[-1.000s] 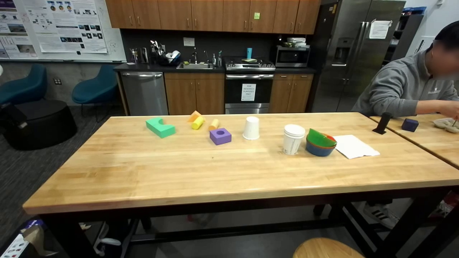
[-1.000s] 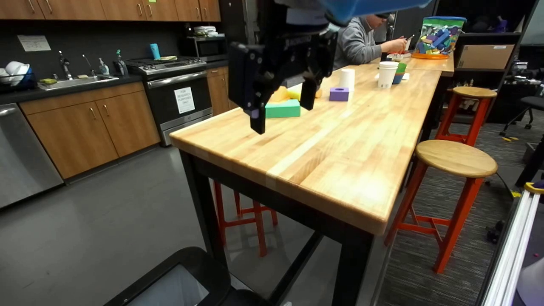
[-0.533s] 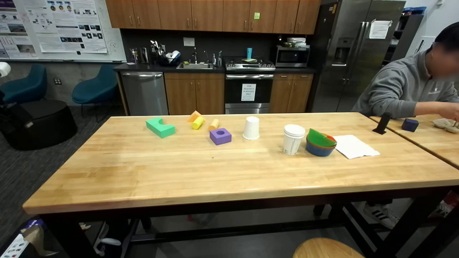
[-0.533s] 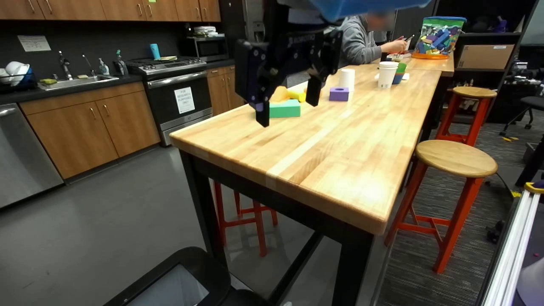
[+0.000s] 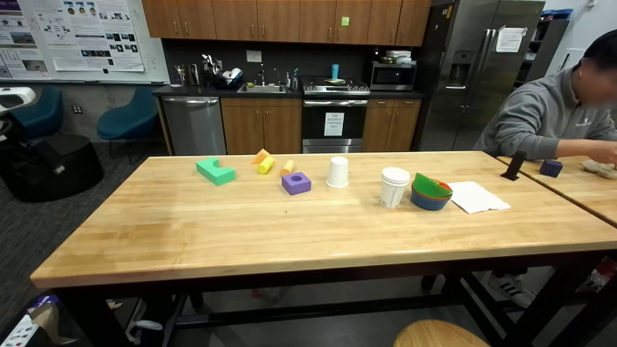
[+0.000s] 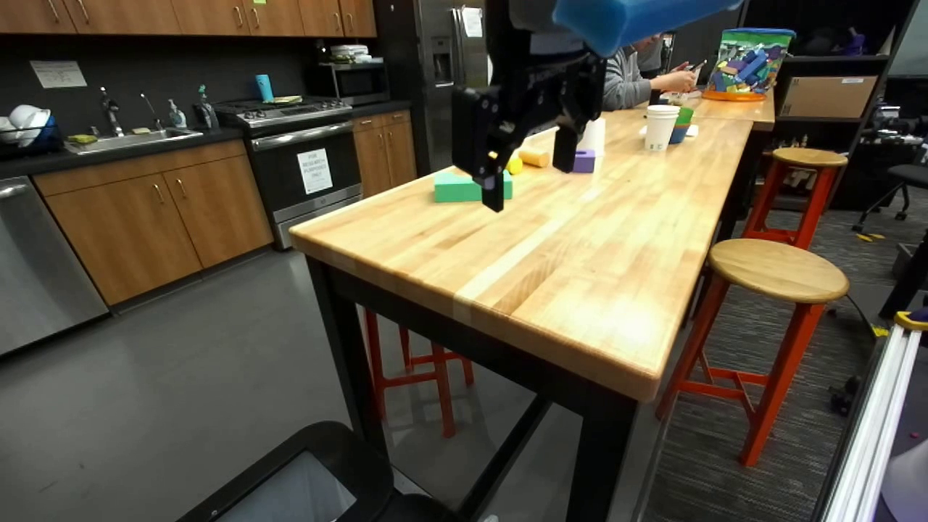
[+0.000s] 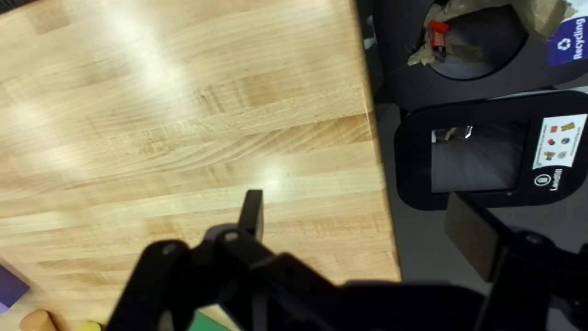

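Observation:
My gripper [image 6: 528,180] hangs open over the near end of the wooden table in an exterior view. In the wrist view [image 7: 358,220] its fingers stand wide apart with nothing between them, one over the tabletop, one past its edge. A green curved block [image 5: 215,172] lies on the table; the gripper partly covers it in an exterior view [image 6: 457,188]. Nearby lie a yellow cylinder [image 5: 266,165], an orange cylinder [image 5: 288,167], an orange block [image 5: 261,155] and a purple block with a hole [image 5: 296,183]. In the wrist view the purple block [image 7: 10,288] shows at the left edge.
An upside-down white cup [image 5: 338,172], stacked paper cups [image 5: 394,188], nested bowls [image 5: 430,201] and white paper [image 5: 477,196] are on the table [image 5: 231,236]. A landfill bin [image 7: 413,184] and recycling bin [image 7: 399,82] stand beyond its edge. A person [image 5: 544,111] sits at the far end.
The gripper has moved right and slightly up in an exterior view, across the green block. A white arm part has come in at the left edge of an exterior view. The blocks have not moved.

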`<state>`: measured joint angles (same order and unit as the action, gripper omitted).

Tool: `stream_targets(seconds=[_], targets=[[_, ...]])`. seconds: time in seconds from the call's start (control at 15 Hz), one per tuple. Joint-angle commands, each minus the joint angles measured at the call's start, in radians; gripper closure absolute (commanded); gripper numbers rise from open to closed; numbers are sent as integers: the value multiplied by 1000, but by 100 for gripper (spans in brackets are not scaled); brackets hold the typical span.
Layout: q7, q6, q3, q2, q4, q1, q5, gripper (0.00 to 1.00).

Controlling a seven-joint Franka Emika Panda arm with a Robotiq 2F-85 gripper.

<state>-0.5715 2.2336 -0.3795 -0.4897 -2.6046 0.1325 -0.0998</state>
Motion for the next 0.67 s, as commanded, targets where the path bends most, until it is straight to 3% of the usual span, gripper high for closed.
stream_targets(seconds=[0.0,0.6], targets=[[67,-49,24,-8,0,-3,-41,0],[182,-109,60,10,16,4,-93,0]])
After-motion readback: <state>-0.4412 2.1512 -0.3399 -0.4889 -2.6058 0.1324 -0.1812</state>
